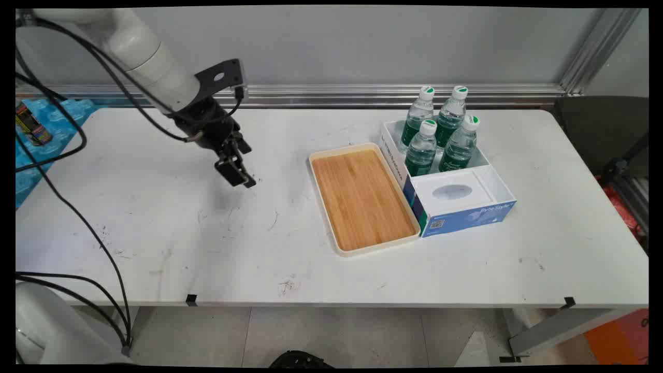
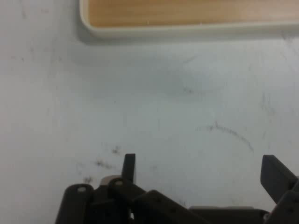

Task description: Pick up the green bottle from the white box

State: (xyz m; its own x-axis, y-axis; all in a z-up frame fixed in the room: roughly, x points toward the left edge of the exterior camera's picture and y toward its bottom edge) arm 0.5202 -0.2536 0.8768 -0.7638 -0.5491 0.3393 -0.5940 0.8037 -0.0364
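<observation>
4 bottles point(image 1: 437, 137), 1 tray point(image 1: 362, 199), 1 box point(image 1: 469, 215), 1 table point(image 1: 155, 233).

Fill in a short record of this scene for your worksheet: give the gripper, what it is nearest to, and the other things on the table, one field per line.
gripper: gripper open, holding nothing, above the bare left part of the table
nearest thing: wooden tray, to the gripper's right in the main view, not touched
tray contents: nothing in it
box: white and blue box right beside the tray
bottles: four water bottles with white caps, upright in the box's far part
</observation>
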